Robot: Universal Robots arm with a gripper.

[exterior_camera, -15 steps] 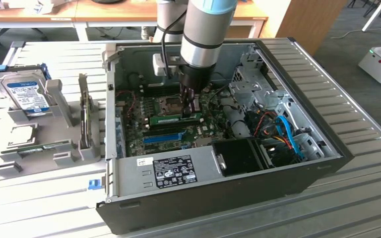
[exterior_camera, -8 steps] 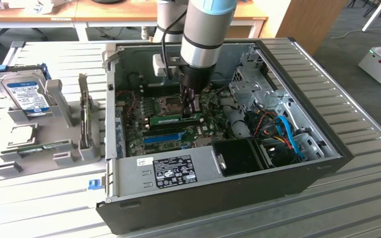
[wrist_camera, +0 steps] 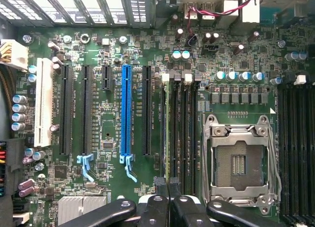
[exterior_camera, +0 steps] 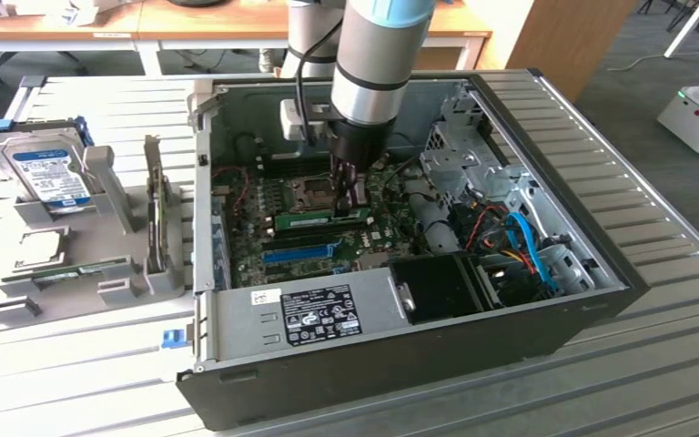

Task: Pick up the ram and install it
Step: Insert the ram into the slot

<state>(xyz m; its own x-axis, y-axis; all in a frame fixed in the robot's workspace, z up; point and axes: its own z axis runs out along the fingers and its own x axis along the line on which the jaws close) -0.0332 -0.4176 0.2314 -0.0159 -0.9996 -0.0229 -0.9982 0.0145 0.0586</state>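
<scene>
The ram [exterior_camera: 313, 219] is a thin green stick standing in a memory slot on the motherboard [exterior_camera: 380, 238], inside the open computer case [exterior_camera: 568, 300]. In the wrist view the ram [wrist_camera: 167, 123] is seen edge-on in the slot nearest the black expansion slots. My gripper [exterior_camera: 352, 209] points straight down over the end of the stick at the exterior view's right. The fingertips [wrist_camera: 162, 183] are on either side of the ram's top edge, and my gripper [wrist_camera: 169, 183] is shut on it.
A blue slot [wrist_camera: 126, 118] lies a little to the side of the ram, the bare CPU socket [wrist_camera: 239, 160] on the other side. Outside the case, grey holders carry a hard drive [exterior_camera: 46, 168], an upright dark card [exterior_camera: 153, 205] and a green board [exterior_camera: 68, 271]. Blue cables [exterior_camera: 531, 246] fill the case corner.
</scene>
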